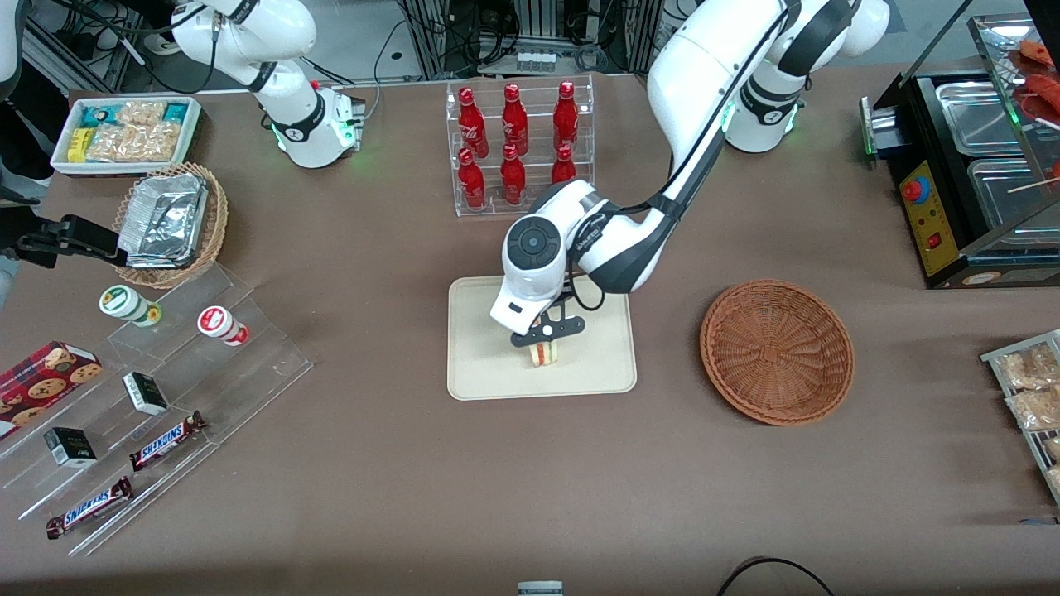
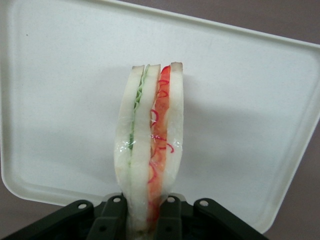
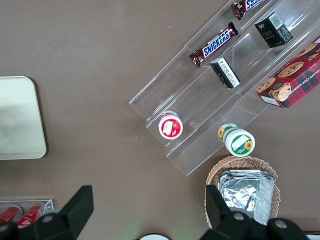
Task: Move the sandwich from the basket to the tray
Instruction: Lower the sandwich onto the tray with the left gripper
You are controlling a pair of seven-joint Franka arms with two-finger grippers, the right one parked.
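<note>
Brown cloth covered the tabletop (image 1: 397, 463) I worked over, with cables crowding the floor at twelve o'clock. My gripper (image 1: 546, 333) was clenched on the sandwich (image 1: 544, 353), holding it upright over the tray (image 1: 480, 372). At three o'clock of the tray sat the bare basket (image 1: 777, 353).

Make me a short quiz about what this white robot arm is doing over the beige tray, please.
1. True or false: the round reddish-brown wicker basket holds the sandwich.
2. What does the left arm's gripper clamp? A) a red bottle B) the clear-wrapped triangular sandwich C) a Snickers bar
3. Fill in: the gripper is over the flat cream-beige plastic ____.

Key
1. False; the basket shows no sandwich.
2. B; the fingers press its bread sides.
3. tray
</note>
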